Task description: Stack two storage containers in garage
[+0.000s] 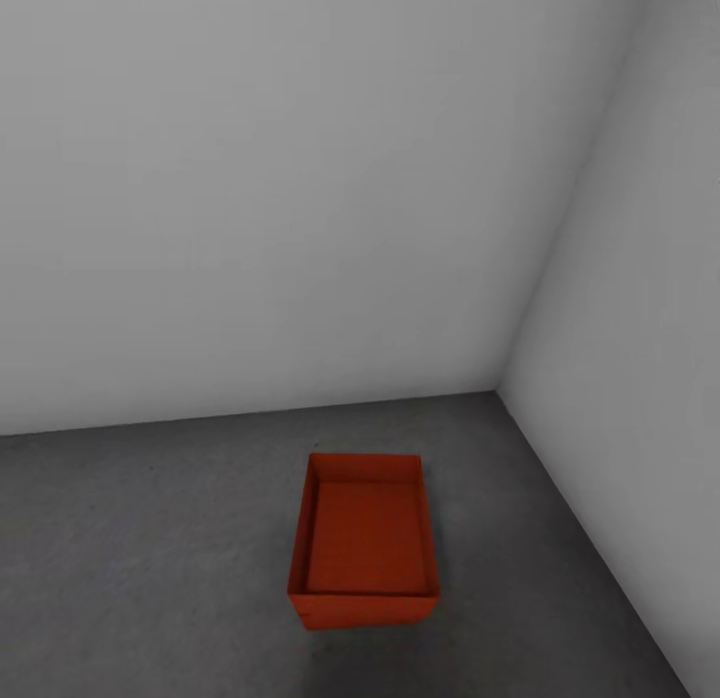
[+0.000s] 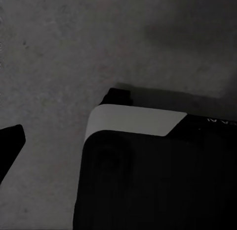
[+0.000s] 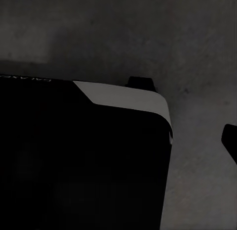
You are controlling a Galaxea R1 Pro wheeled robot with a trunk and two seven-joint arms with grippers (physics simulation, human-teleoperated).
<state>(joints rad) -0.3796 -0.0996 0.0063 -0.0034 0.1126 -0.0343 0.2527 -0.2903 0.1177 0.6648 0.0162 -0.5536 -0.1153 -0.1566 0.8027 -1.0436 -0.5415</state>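
One storage container (image 1: 365, 543) sits on the grey floor (image 1: 150, 558) near the white wall corner (image 1: 500, 388); both grippers' openness can't be told.

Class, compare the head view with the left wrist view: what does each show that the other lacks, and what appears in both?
Head view alone: an orange-red storage container, open and empty, standing on the floor near the corner where two white walls meet. Left wrist view alone: the robot's dark base with a white panel, seen from above, and a dark tip at the picture's edge. Both: the grey speckled concrete floor.
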